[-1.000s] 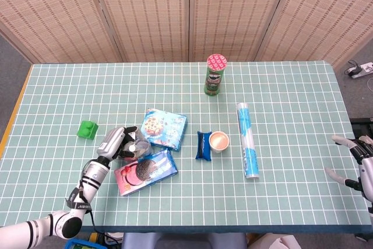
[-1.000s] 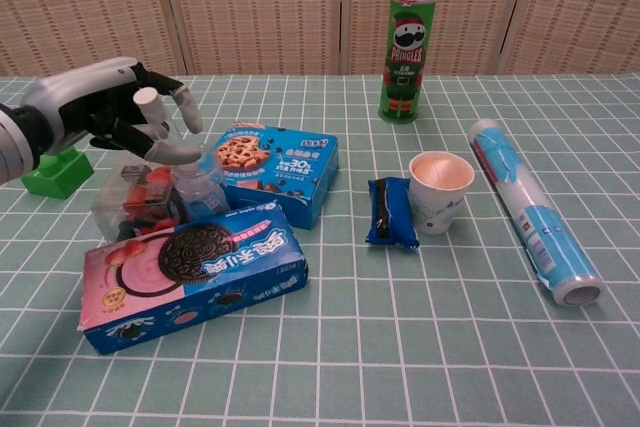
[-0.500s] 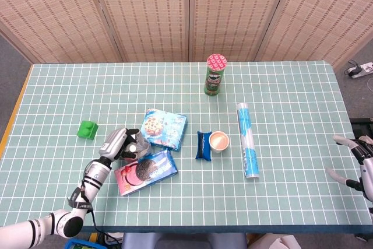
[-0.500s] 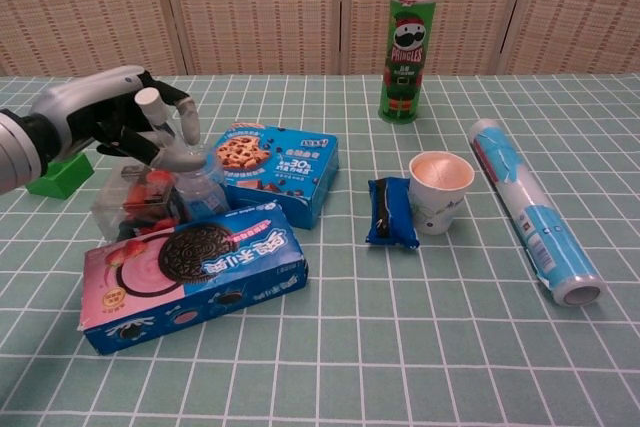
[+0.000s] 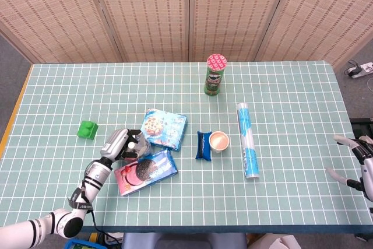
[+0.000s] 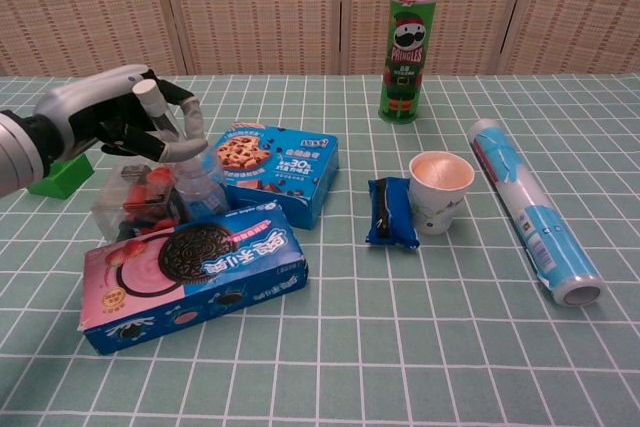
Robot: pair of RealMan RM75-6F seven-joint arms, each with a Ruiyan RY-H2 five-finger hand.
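Chest view: the left robot hand [image 6: 125,117] has stayed over the last second at a small clear bottle [image 6: 196,187] on the desk [image 6: 400,347], beside a clear packet of red sweets [image 6: 140,202], fingers now curled round its top; a firm grip cannot be confirmed. In front lies a pink Oreo box [image 6: 190,272]; behind, a blue biscuit box [image 6: 275,172] marked "30". A Pringles can [image 6: 408,52] stands beyond. The right robot hand [image 5: 352,158] hangs spread and empty off the desk edge.
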